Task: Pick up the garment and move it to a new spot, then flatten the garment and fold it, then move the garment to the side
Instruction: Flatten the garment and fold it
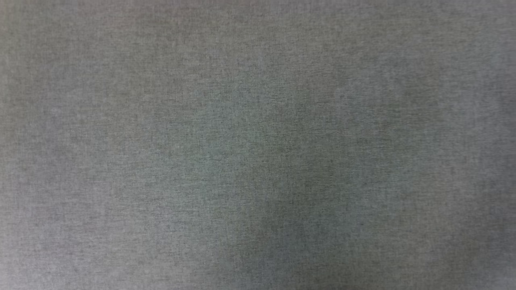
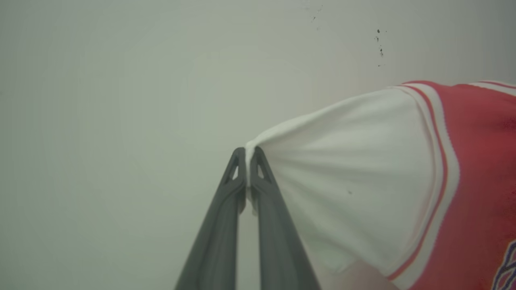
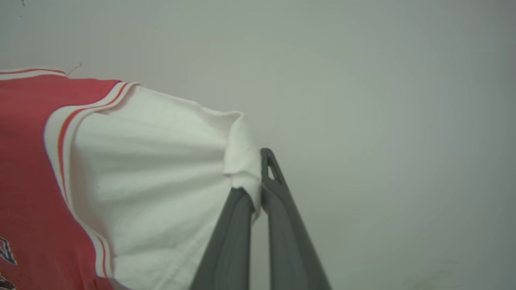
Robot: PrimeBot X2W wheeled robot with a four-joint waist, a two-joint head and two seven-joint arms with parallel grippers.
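Both grippers are clamped on the jersey [image 2: 475,161], one at each side.

- Left gripper [image 2: 247,161]: fingers pinched together on the end of a white sleeve. A thin fold of cloth sits between the tips, and tension creases fan out from the pinch toward the striped trim [image 2: 441,161].
- Right gripper [image 3: 258,173]: also closed on white sleeve fabric. Here the hem is bunched and wraps over the tip of one finger, so this is the messier bite.
- Garment position: it spans between the two grippers and is pulled fairly taut. The red body lies inboard of both, and a bit of the chest lettering [image 2: 508,266] shows at the edge of the left wrist view.
- A plain pale surface [image 2: 121,121] lies behind it in both wrist views. It can't be told from these views whether the cloth is touching that surface or hanging clear of it.
- The head view looks onto a grey woven-textured surface [image 1: 258,145].

Step, as a judgement: a two-handed spread, either carrying the jersey to the new spot or stretching it out to flatten. It is likely the end of the move or the start of the flatten. Folding has not started.

Next move calls for:
- Hold both arms level and at the same spacing so the tension is not lost.
- Bring the jersey down onto the surface with the far edge landing first.
- Open both grippers only once the cloth is lying flat.

Risk: both bites are shallow and right at the edge of thin fabric. Pulling the arms further apart could slip the left sleeve out.
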